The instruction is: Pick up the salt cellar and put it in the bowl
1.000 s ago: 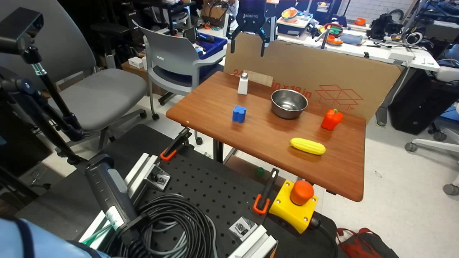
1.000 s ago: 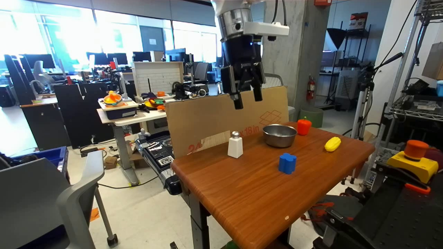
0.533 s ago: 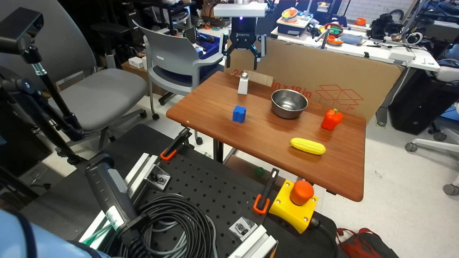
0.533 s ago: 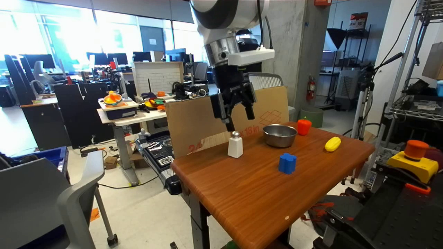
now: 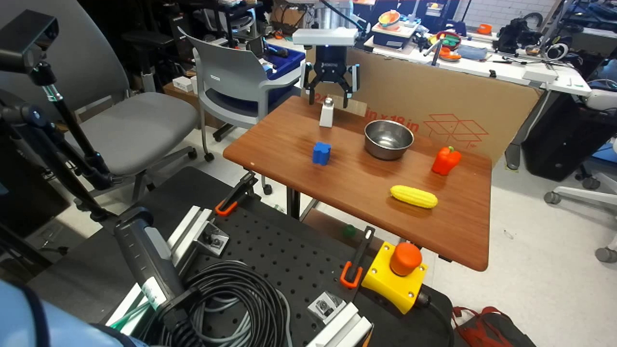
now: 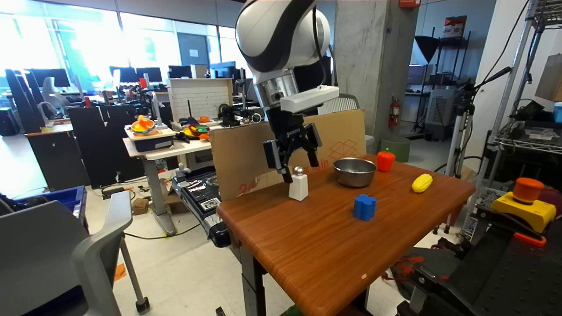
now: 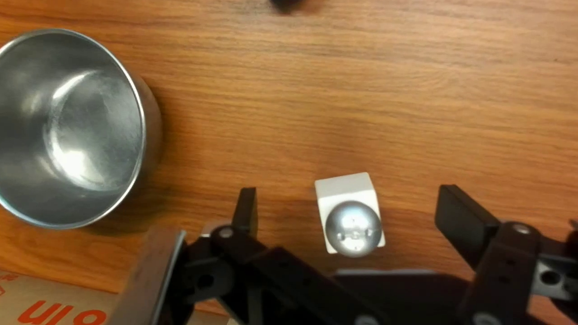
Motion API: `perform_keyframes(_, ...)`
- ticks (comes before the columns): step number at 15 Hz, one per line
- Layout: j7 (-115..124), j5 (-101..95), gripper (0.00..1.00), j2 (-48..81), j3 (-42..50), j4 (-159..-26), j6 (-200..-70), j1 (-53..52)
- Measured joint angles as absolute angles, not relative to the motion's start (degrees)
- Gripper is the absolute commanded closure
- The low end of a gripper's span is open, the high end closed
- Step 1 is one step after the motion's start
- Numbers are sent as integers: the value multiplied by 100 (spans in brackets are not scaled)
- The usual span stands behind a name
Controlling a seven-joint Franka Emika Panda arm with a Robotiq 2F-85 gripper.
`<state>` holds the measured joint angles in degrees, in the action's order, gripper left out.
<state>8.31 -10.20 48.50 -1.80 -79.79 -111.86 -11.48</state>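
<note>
The salt cellar, a white tapered shaker with a silver domed top, stands upright near the table's back edge in both exterior views [image 5: 326,117] [image 6: 298,188]. In the wrist view the salt cellar [image 7: 345,186] shows from above. The shiny silver bowl stands beside it in both exterior views [image 5: 388,153] [image 6: 354,179]; the bowl [image 7: 152,122] also shows at the left of the wrist view, with nothing inside. My gripper [image 5: 328,103] points down, open and empty. In the wrist view the gripper [image 7: 347,198] has its fingers apart on both sides of the salt cellar's top, touching neither side.
On the wooden table [image 5: 279,140] are a blue lobed block [image 5: 321,154], a yellow corn cob [image 5: 413,196] and a red pepper [image 5: 446,161]. A cardboard panel [image 5: 506,111] stands upright along the back edge. A dark blur shows at the wrist view's top edge.
My gripper has come down from well above the table to the level of the salt cellar's top, staying open. The salt cellar, bowl and other objects have not moved.
</note>
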Motion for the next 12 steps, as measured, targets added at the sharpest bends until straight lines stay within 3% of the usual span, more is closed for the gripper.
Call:
perform_keyframes(1,855,-1020,26,4921,-170,-7904,-11186,-1155)
perform_keyframes(9,884,-1015,88,5177,-164,-7495,-11141,-1256)
perform_keyframes(12,880,-1015,91,5176,-162,-7394,-11029,-1258)
